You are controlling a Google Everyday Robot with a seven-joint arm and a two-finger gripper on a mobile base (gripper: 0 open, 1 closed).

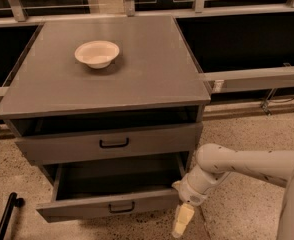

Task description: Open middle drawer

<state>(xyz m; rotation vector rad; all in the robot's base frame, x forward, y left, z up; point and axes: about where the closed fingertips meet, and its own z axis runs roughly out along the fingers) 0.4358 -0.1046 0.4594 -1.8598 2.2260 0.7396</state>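
The grey cabinet (102, 79) shows two drawer fronts. The upper drawer (77, 146) with a black bar handle (113, 143) stands only slightly out. Below it, the middle drawer (82, 209) is pulled well out towards me. Its dark inside shows, and its small black handle (121, 207) is on the front. My gripper (182, 223) hangs pointing down at the right front corner of that drawer, just beside it and near the floor. It holds nothing that I can see. My white arm (237, 166) reaches in from the right. Any drawer lower down is hidden.
A white bowl (97, 53) sits on the cabinet top, back left. A metal railing (252, 76) and dark panels run behind and to the right. A black object (9, 211) lies on the speckled floor (242, 129) at the lower left.
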